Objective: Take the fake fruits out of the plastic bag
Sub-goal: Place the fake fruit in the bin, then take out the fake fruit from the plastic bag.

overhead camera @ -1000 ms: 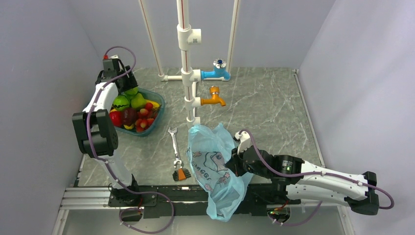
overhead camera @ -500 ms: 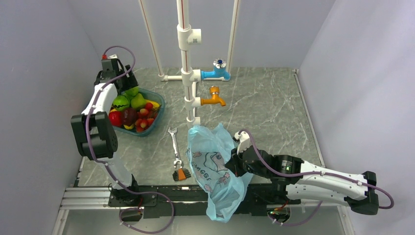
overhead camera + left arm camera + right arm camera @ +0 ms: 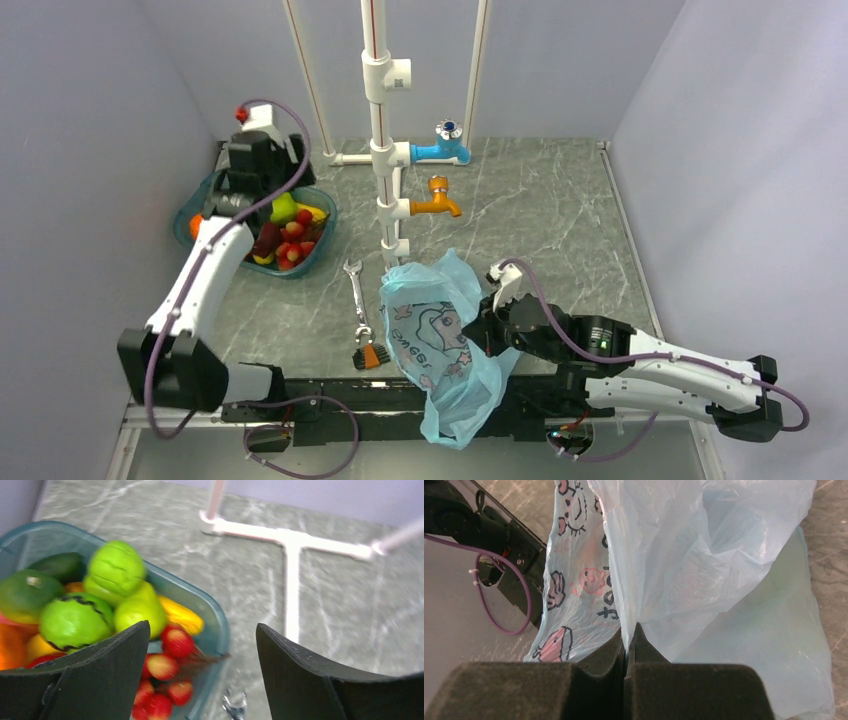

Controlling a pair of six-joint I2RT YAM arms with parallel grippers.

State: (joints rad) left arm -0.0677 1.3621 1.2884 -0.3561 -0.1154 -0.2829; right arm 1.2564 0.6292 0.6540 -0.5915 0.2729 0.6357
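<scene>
Wrist views alone show right tool [image 3: 626, 635] pinching plastic bag [image 3: 704, 570], left tool [image 3: 202, 627] agape, seemingly empty.

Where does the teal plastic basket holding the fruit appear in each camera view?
Top external: the teal plastic basket sits at the table's left rear, partly under the left arm.
Left wrist: it fills the left half, fruit inside.
Right wrist: not in it; a light-blue plastic bag fills the view.
Shared landmark: the white pipe tee lying on the grey marble tabletop, right of the basket in both views that show it.
</scene>
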